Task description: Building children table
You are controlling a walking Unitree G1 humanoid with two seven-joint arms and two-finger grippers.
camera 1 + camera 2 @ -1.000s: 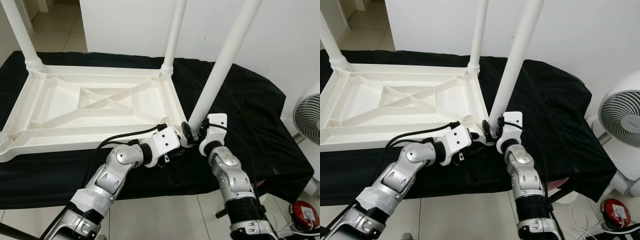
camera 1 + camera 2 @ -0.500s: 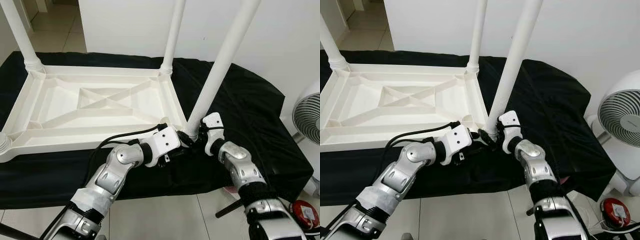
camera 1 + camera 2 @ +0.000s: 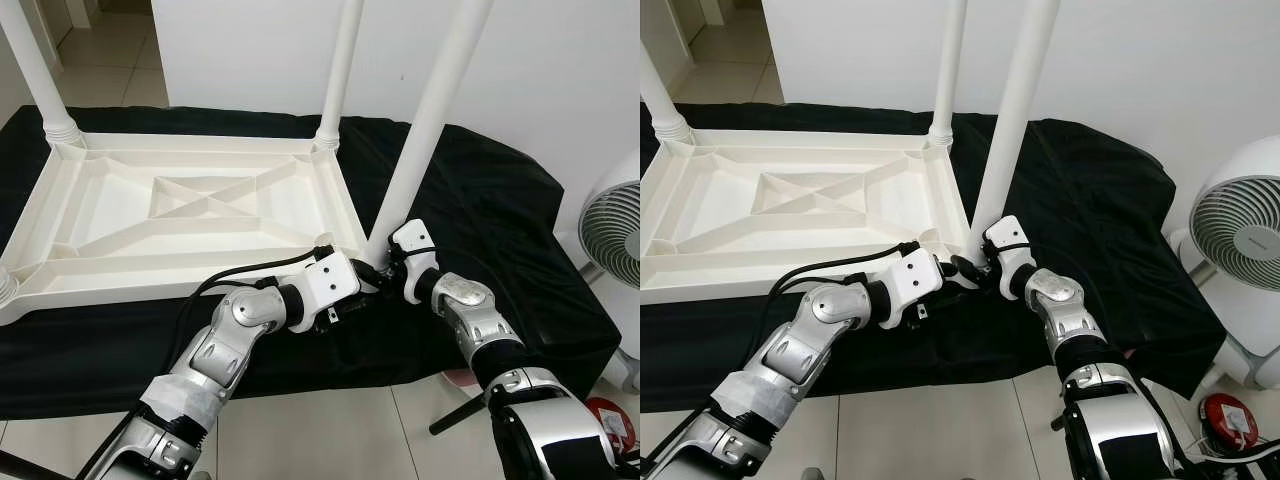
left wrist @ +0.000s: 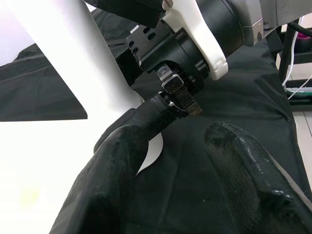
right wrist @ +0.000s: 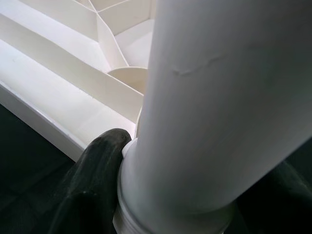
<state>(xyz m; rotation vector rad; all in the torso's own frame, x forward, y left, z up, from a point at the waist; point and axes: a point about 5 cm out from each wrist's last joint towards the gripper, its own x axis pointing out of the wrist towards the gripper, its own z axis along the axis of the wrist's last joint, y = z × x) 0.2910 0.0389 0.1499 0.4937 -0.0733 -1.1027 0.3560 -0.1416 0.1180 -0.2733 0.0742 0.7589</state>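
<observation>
- Item: white plastic children's table top (image 3: pixel 190 215), lying upside down on the black-draped desk (image 3: pixel 500 210), ribbed underside up, filling its left half.
- Legs: the far ones stand in their corner sockets. The near-right leg (image 3: pixel 425 120) rises at that corner, leaning slightly.
- My right end effector (image 3: pixel 392 262) is clenched around the base of that leg, I judge to seat it in its socket.
- My left end effector (image 3: pixel 365 282) sits released at the same corner, one finger (image 4: pixel 114 161) against the leg's base, probably bracing.
- Fan (image 3: pixel 1240 235) stands on the floor beyond the desk's right edge.
</observation>
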